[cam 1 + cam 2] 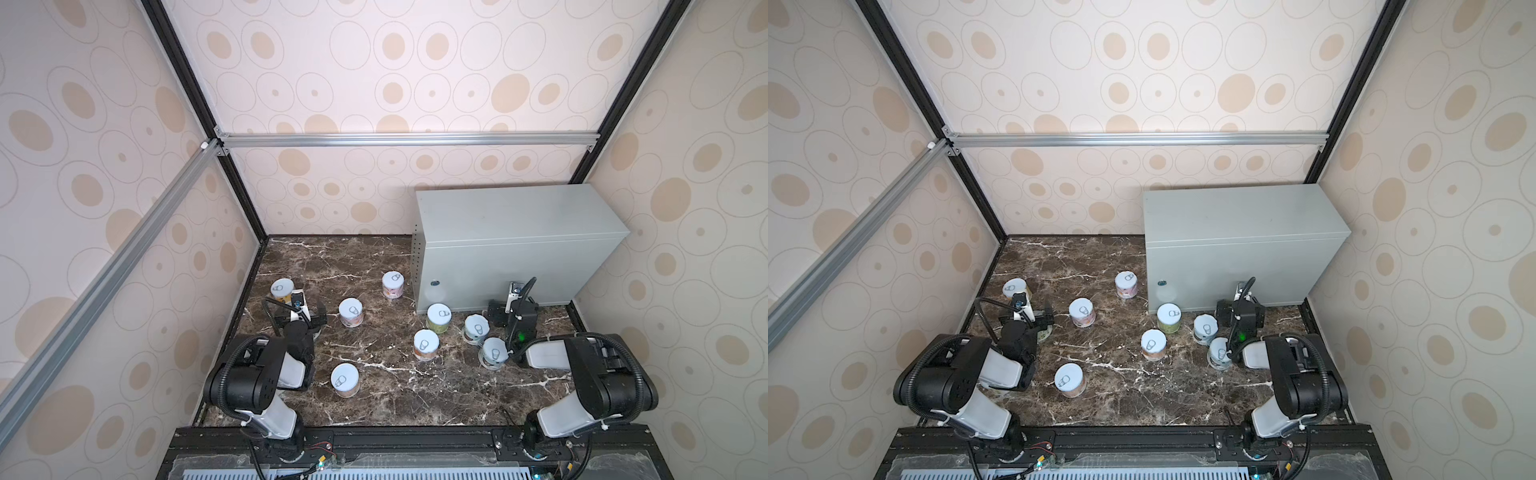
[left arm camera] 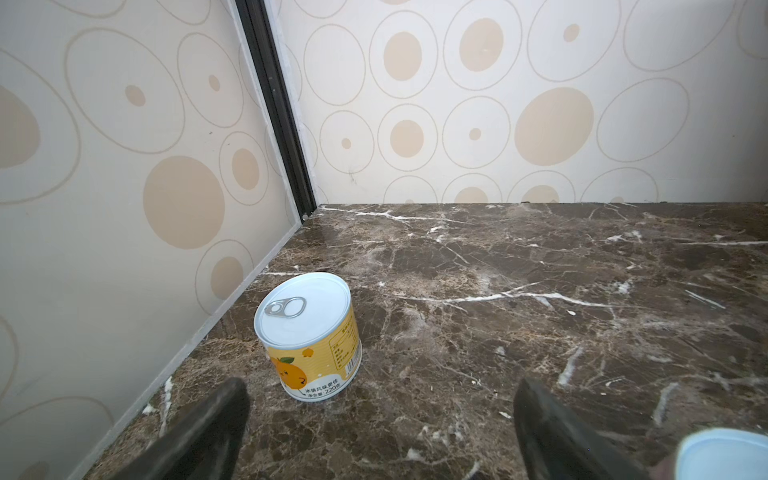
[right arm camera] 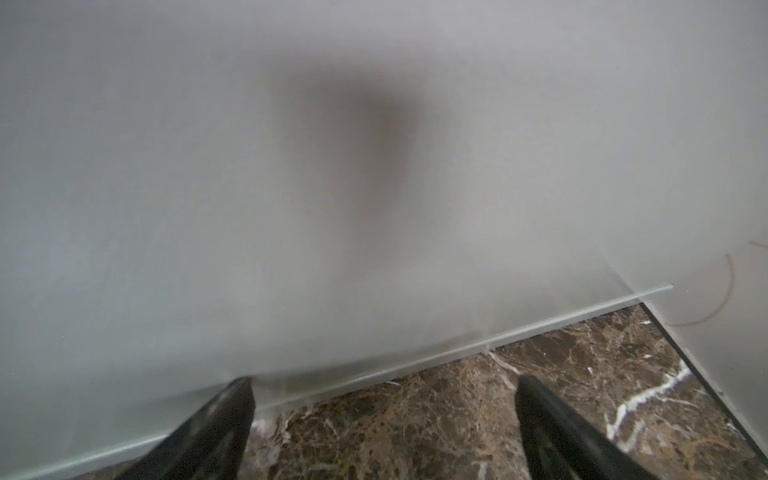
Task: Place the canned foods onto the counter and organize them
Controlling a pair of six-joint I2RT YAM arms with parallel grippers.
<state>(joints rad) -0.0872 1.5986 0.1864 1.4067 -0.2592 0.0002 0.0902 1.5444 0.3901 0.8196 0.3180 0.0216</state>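
Several canned foods stand upright on the dark marble floor, none on the counter [image 1: 519,220], a grey metal box at the back right. A yellow can [image 1: 282,289] [image 2: 307,332] stands near the left wall, just ahead of my open, empty left gripper [image 1: 296,311] [image 2: 382,386]. Beside that gripper's finger shows another can's pale lid [image 2: 723,453]. A green can [image 1: 439,318] and two light-blue cans [image 1: 476,329] [image 1: 494,352] stand left of my right gripper [image 1: 514,309] [image 3: 384,386]. It is open and empty, low down, close to the counter's front wall [image 3: 374,166].
Pink-labelled cans [image 1: 392,284] [image 1: 351,312], an orange one [image 1: 426,345] and one near the front [image 1: 345,380] are spread over the marble floor [image 1: 374,407]. Patterned walls close in three sides. A black rail [image 1: 415,436] carries both arm bases.
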